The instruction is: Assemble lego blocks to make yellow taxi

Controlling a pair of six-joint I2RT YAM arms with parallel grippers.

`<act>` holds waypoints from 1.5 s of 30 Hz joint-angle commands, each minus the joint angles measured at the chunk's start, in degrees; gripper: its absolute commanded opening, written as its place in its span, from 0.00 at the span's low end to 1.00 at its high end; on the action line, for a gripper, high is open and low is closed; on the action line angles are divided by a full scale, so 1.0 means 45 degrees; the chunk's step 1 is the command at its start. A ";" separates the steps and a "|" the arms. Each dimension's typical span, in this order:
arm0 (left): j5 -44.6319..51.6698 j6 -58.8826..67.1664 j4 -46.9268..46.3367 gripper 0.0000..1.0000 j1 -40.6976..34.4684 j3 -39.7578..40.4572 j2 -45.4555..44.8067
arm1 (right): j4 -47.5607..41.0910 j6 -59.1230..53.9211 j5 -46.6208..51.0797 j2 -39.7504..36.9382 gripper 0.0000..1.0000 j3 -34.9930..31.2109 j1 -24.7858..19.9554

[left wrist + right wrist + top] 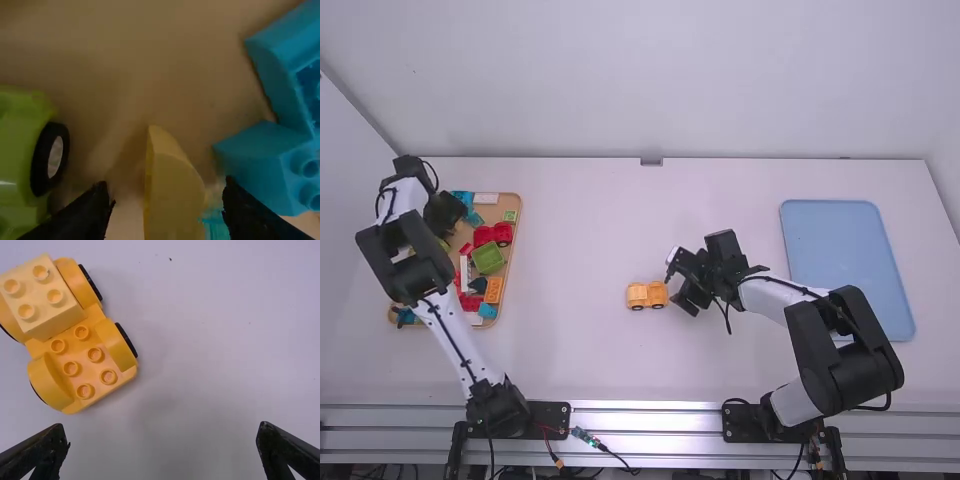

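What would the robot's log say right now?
left gripper: open at sloped yellow block in brown tray | right gripper: open, empty | orange car: on table, pale-yellow block on top

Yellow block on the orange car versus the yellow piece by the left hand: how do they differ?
The block is boxy, while the piece has a curved side. The block shows four round studs; the piece shows none. The block sits on the car, while the piece is between the open fingers of the left hand. Both are pale yellow.
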 commanded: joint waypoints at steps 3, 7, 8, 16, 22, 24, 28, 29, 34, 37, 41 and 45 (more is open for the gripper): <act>-0.0121 -0.0049 0.0000 0.43 -0.0092 -0.0151 -0.0549 | 0.0010 -0.0005 0.0019 -0.0282 1.00 -0.0068 0.0029; -0.0121 -0.0058 0.0049 0.13 -0.0092 -0.0151 -0.0549 | 0.0073 0.0015 0.0010 -0.0282 1.00 -0.0068 0.0024; -0.0126 -0.0058 0.0044 0.12 -0.0078 -0.0151 -0.0549 | 0.0063 0.0010 0.0019 -0.0282 1.00 -0.0068 0.0024; -0.0087 -0.0102 -0.0083 0.09 -0.0083 -0.0151 -0.0554 | 0.0044 0.0010 0.0015 -0.0282 1.00 -0.0068 0.0024; 0.0452 0.0767 -0.0214 0.02 -0.0083 0.0272 -0.0617 | 0.0675 0.0874 0.0019 -0.0282 1.00 -0.0063 0.0024; 0.0559 0.0806 -0.0500 0.02 -0.0083 0.0593 -0.0665 | 0.0899 0.1200 -0.0005 -0.0282 1.00 -0.0063 0.0029; 0.0554 0.0957 -0.0923 0.02 -0.0097 0.0821 -0.1409 | 0.1336 0.1860 -0.0034 -0.0282 1.00 -0.0063 0.0024; 0.0549 0.1122 -0.0918 0.01 -0.0097 0.0782 -0.1622 | 0.1399 0.1982 -0.0034 -0.0282 0.99 -0.0063 0.0024; 0.0321 0.1205 0.0709 0.01 -0.0282 -0.1399 -0.3876 | 0.1802 0.2691 -0.0087 -0.0282 1.00 -0.0063 0.0019; 0.1141 0.1515 0.3322 0.01 -0.0287 -0.4381 -0.5790 | 0.2035 0.2973 -0.0185 -0.0282 1.00 -0.0063 0.0019; 0.2851 0.2521 0.6771 0.01 -0.0262 -0.8262 -0.8432 | 0.2511 0.3638 -0.0306 -0.0296 1.00 -0.0063 0.0019; 0.5761 0.4959 0.9510 0.02 -0.0471 -1.1900 -1.1642 | 0.3342 0.4755 -0.2191 -0.0534 1.00 -0.0063 -0.0155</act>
